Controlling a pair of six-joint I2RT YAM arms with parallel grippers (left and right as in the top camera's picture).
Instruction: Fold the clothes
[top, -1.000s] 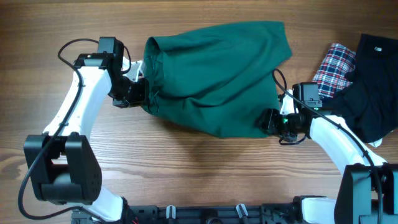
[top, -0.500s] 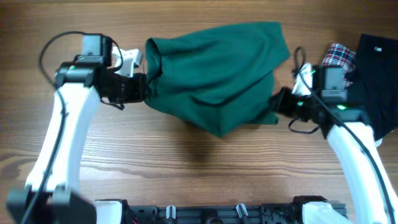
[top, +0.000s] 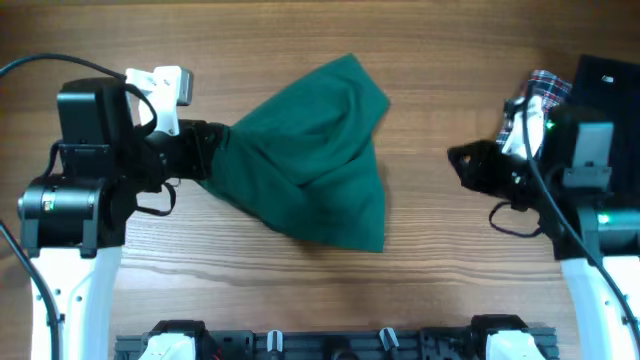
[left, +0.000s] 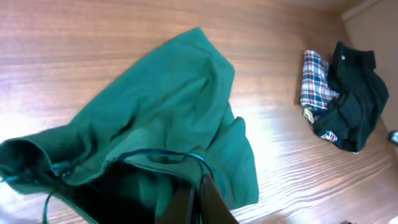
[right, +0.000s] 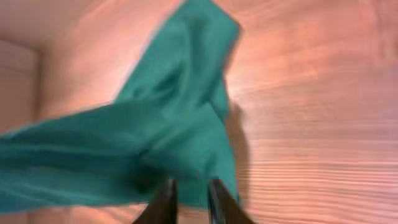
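By my judgement the folding had hardly begun. The clothes (top: 320, 160) were one rumpled green mass with no clean crease anywhere, gathered into a bunch at the left end and fanning out over the desk (top: 300, 30) toward the right. Spreading the fabric flat and making every fold were not yet done.

My left gripper (top: 207, 150) was clamped on the bunched end at the left of the desk. In the left wrist view its fingers (left: 210, 202) sat together, deep in the cloth.

My right gripper (top: 465, 160) held nothing and stood well apart from the garment's right edge. Its fingers looked narrowly parted, though that wrist view was blurred.

The plaid cloth (top: 530, 95) and the black garment (top: 605, 75) lay at the far right, clear of the green fabric.
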